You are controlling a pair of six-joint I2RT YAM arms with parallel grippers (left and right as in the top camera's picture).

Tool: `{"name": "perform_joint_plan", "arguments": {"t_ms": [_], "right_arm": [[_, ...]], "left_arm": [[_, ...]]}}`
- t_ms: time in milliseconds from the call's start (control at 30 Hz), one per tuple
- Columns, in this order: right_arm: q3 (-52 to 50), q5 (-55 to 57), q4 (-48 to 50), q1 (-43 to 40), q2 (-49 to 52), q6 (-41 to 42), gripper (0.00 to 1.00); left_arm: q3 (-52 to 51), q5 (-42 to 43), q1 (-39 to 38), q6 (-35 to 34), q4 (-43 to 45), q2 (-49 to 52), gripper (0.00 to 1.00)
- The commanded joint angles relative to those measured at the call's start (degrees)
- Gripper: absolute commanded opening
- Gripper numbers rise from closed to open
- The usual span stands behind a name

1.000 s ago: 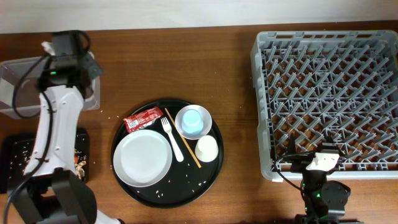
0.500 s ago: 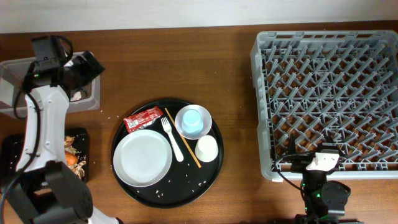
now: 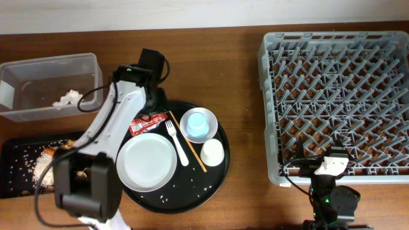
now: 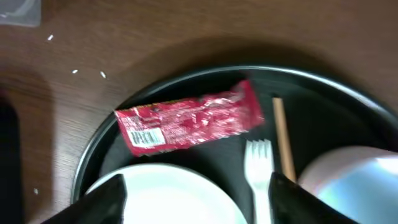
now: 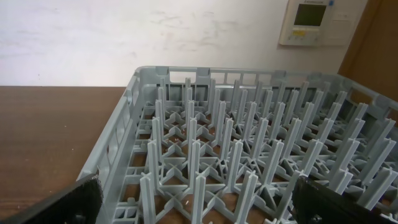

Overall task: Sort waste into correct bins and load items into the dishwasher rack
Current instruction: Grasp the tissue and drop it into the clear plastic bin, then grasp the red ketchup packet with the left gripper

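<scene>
My left gripper (image 3: 153,105) hovers open over the back left of the round tray, nothing between its fingers (image 4: 109,199). Just ahead of it lies the red-and-white wrapper (image 4: 189,121) (image 3: 147,122). Around it sit the white plate (image 3: 147,161), the white fork (image 3: 177,144), the light-blue cup (image 3: 199,123) inside the small white bowl, and the cream cup (image 3: 212,152). Crumpled tissue (image 3: 67,99) lies in the clear tub (image 3: 25,70). Rice and brown scraps (image 3: 45,158) cover the flat black tray (image 3: 13,185). My right gripper (image 5: 199,202) (image 3: 329,167) stands open at the near edge of the grey rack (image 3: 339,96).
A thin wooden stick (image 3: 186,142) lies on the round black tray (image 3: 192,195) beside the fork. Rice grains are scattered on the flat black tray and on the wooden table (image 3: 236,70). The rack's upright pegs (image 5: 249,155) fill the right wrist view.
My left arm has swung right from the clear tub to above the round tray. Its gripper opened at the tub, and the tissue now lies inside. The right arm has not moved.
</scene>
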Motion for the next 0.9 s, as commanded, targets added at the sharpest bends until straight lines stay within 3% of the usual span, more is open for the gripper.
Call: {"name": "perform_joint_plan", "arguments": {"t_ms": [0,233,433,867], "right_arm": [[-0.3,0.1,-0.4,-0.4,-0.3,0.1,0.99],[-0.3,0.1,-0.4,-0.4,-0.3,0.1,0.99],[-0.3,0.1,-0.4,-0.4,-0.3,0.1,0.99],[-0.3,0.1,-0.4,-0.4,-0.3,0.1,0.99]], "left_arm": [[-0.2,-3.2,0.0,3.4,-1.4,4.5,0.71],[-0.2,-7.9,0.0,10.5,-3.1,10.0,0.71],[-0.2,-4.9,0.0,20.8,-1.2,10.2,0.71],[-1.8,-4.4,0.0,27.2,1.8,10.2,0.71]]}}
